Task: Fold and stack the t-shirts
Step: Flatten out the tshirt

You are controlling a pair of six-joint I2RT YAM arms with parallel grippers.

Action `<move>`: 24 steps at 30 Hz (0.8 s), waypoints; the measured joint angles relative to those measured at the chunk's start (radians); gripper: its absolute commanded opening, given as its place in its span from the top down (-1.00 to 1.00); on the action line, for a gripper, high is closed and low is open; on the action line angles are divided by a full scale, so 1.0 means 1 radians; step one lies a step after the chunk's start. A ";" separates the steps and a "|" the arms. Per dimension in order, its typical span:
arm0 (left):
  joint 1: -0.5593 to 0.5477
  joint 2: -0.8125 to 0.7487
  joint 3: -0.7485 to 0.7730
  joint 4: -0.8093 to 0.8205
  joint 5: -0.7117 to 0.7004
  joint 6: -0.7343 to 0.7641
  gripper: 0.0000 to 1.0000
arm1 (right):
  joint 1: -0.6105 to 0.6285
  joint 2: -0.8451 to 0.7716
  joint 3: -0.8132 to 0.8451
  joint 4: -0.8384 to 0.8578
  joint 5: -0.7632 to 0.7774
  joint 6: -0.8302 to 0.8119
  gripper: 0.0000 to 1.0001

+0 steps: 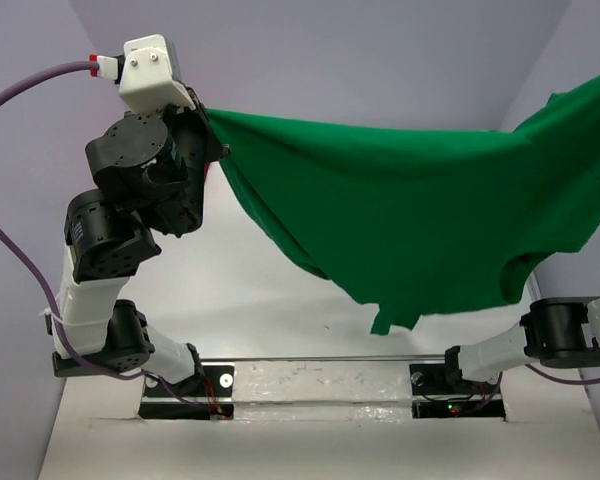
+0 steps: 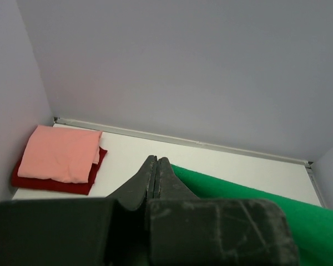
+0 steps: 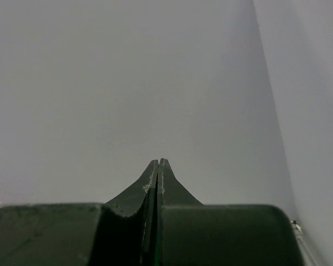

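Observation:
The bright green t-shirt hangs in the air, stretched wide above the table, its lower edge sagging toward the arm bases. My left gripper is raised at the upper left, shut on the shirt's left corner. In the left wrist view the fingers are pressed together, with green cloth trailing off to their right. The shirt's right end runs off the frame's right edge, where my right gripper is out of the top view. In its wrist view the right gripper is shut, a thin green sliver showing between the jaws.
A folded salmon-pink t-shirt lies on a folded dark red t-shirt in the table's far left corner. Pale walls enclose the white table at back and sides. The right arm's elbow sits low at the right.

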 measured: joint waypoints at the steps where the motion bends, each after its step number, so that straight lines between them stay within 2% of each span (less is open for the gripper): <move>1: 0.000 0.003 -0.001 -0.008 -0.002 -0.010 0.96 | 0.000 0.000 -0.031 0.017 0.015 -0.021 1.00; 7: 0.000 -0.015 -0.062 -0.031 -0.010 -0.059 1.00 | 0.006 -0.023 -0.266 0.032 0.148 -0.074 1.00; 16: -0.008 -0.017 -0.037 -0.102 -0.030 -0.109 1.00 | -0.031 0.004 -0.417 0.035 0.227 -0.117 1.00; 24: -0.035 -0.014 -0.039 -0.098 -0.052 -0.097 1.00 | -0.329 -0.079 -0.661 0.050 0.324 -0.129 1.00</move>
